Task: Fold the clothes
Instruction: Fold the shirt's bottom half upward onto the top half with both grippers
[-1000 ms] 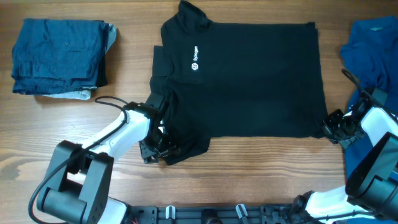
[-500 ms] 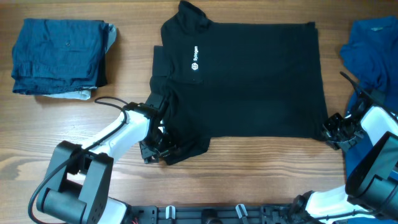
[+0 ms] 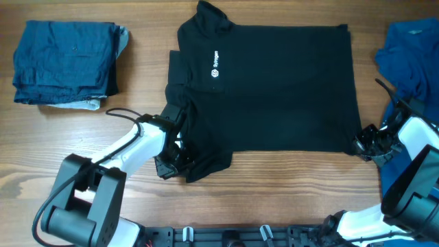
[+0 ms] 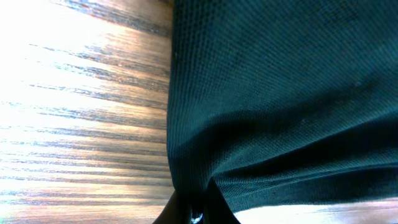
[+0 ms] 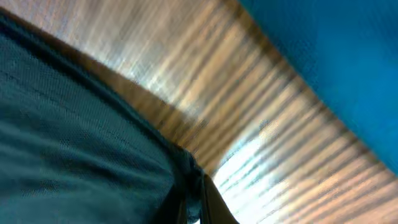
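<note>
Overhead, 12 o'clock = far edge of the counter (image 3: 274, 195).

Surroundings: dark blue folded garments (image 3: 65, 62) are stacked at 10 o'clock, well apart from the work, with a paler layer showing under the near edge. The royal blue garment (image 3: 408, 55) lies loose at 3 o'clock, running off the right edge. The right arm's casing lies over its near part. Bare wood separates it from the shirt's hem. Nothing lies on the shirt itself.

Task item: the black shirt (image 3: 267, 89) is spread flat at centre, collar (image 3: 209, 14) at 11 o'clock and white logo (image 3: 215, 65) face up beside it. The lower-left sleeve is bunched and rumpled at 7 o'clock.

Left pincer (image 3: 171, 165): at the shirt's 7 o'clock, on that bunched sleeve. The wrist view shows the black knit (image 4: 280, 93) drawn into a fold right at the tips. It is pressed together, pinching the shirt, with wood grain open to the left.

Right pincer (image 3: 362, 143): at the shirt's 4 o'clock corner. The wrist view shows the fabric's edge (image 5: 74, 137) running into the tips, with the blue cloth (image 5: 336, 56) across a strip of wood. It is pressed together on the shirt corner.
</note>
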### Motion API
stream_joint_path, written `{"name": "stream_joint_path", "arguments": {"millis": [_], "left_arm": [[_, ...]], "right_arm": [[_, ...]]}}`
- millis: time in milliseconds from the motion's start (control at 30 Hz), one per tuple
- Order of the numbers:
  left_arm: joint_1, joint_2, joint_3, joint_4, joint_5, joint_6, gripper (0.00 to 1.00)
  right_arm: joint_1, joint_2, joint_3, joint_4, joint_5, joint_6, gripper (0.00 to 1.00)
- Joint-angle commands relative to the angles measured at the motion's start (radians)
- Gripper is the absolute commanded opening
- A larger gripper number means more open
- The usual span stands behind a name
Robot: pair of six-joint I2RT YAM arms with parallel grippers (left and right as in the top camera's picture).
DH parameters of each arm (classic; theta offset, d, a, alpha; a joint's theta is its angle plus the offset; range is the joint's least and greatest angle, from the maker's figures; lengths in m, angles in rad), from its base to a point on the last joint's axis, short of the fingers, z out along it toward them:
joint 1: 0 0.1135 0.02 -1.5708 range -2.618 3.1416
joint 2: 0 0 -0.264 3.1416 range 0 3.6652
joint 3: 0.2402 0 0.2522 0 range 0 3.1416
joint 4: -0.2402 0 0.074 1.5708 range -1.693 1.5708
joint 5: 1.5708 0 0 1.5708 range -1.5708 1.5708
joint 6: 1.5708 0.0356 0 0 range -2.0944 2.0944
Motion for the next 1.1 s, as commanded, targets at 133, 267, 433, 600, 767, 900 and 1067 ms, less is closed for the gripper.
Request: {"name": "stream_joint_path", "arguments": {"millis": [133, 267, 433, 600, 767, 900, 1067], "left_arm": [[-0.003, -0.347, 0.088, -0.162, -0.083, -0.013, 0.04], [-0.003, -0.452, 0.088, -0.22, -0.086, -0.046, 0.04], [-0.003, -0.466, 0.122, -0.232, -0.082, -0.075, 0.04], [-0.003, -0.467, 0.155, -0.252, -0.082, -0.075, 0.04], [0.02, -0.466, 0.155, -0.062, -0.091, -0.083, 0.04], [0.086, -0.462, 0.156, 0.041, -0.1, -0.095, 0.04], [0.106, -0.378, 0.235, 0.137, -0.101, -0.072, 0.04]], "right_arm": [[0.003, -0.014, 0.103, -0.148, -0.035, 0.0, 0.04], [0.004, -0.028, 0.134, -0.175, -0.076, -0.001, 0.04], [0.048, -0.092, 0.251, -0.28, -0.072, 0.0, 0.04], [0.131, -0.098, 0.344, -0.361, -0.065, 0.006, 0.04], [0.156, -0.098, 0.471, -0.368, -0.065, 0.026, 0.04], [0.16, -0.092, 0.495, -0.343, -0.066, 0.034, 0.04], [0.164, -0.065, 0.495, -0.236, -0.065, 0.062, 0.04]]}}
